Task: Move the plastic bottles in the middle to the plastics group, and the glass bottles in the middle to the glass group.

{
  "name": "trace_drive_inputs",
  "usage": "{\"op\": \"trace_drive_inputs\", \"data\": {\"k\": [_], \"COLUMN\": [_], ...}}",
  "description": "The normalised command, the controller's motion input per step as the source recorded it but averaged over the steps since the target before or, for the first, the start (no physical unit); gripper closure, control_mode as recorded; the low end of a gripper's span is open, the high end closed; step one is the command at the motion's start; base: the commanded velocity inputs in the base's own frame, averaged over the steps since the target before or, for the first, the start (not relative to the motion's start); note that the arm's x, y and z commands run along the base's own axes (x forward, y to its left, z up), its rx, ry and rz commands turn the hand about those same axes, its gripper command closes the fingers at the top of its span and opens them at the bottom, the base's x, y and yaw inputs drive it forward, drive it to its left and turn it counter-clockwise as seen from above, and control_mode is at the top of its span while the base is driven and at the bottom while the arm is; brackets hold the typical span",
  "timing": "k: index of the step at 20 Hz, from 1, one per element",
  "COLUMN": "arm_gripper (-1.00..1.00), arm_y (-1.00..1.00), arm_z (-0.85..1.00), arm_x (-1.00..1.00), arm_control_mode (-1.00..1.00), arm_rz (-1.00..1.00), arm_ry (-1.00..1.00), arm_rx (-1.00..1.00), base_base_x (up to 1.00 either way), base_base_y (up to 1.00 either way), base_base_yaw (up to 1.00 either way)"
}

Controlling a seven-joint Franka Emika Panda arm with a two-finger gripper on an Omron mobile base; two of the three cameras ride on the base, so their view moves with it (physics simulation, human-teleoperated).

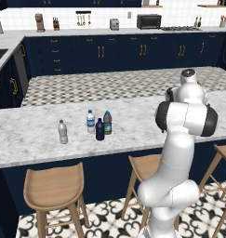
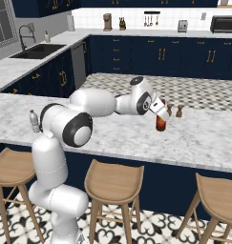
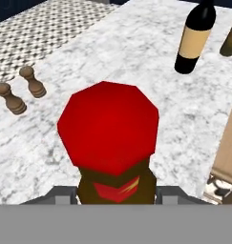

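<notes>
Gripper (image 2: 161, 119) clamped on amber glass bottle (image 2: 160, 123), carried above the counter (image 2: 194, 138) near two small wooden shakers (image 2: 174, 110); not yet set down; navy bottle (image 1: 100, 129) and blue-capped bottle (image 1: 107, 123) waiting beside water bottles (image 1: 90, 122)

I see the arm (image 2: 96, 102) stretched out level to the right, gripper (image 2: 160, 114) angled down, jaws clamped around the amber bottle (image 2: 160, 124).

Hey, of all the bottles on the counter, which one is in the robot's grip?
The amber-brown bottle with the red cap and orange-red label, held in the gripper. The navy bottle and the water bottles stand untouched farther along the counter.
</notes>
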Motion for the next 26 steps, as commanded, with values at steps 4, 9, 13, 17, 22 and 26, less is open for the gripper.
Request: {"op": "trace_drive_inputs", "data": {"k": [4, 9, 13, 17, 22, 26], "arm_gripper": [1.00, 1.00, 1.00, 1.00, 1.00, 1.00], "arm_y": [-0.48, -0.48, -0.54, -0.47, -0.55, -0.64], "arm_z": [0.26, 0.03, -0.02, -0.25, -0.15, 0.00], "arm_x": [-0.16, -0.24, -0.19, -0.16, -0.11, -0.12], "arm_control_mode": [-1.00, -1.00, -1.00, -1.00, -1.00, -1.00], "arm_rz": [0.00, -0.02, -0.05, -0.05, -0.03, -0.02], "arm_ry": [0.00, -0.03, -0.08, -0.08, -0.06, -0.01], "arm_rx": [0.00, 0.00, 0.00, 0.00, 0.00, 0.00], "base_base_x": [0.00, 0.00, 0.00, 0.00, 0.00, 0.00], "base_base_y": [0.00, 0.00, 0.00, 0.00, 0.00, 0.00], "base_base_yaw": [0.00, 0.00, 0.00, 0.00, 0.00, 0.00]}}
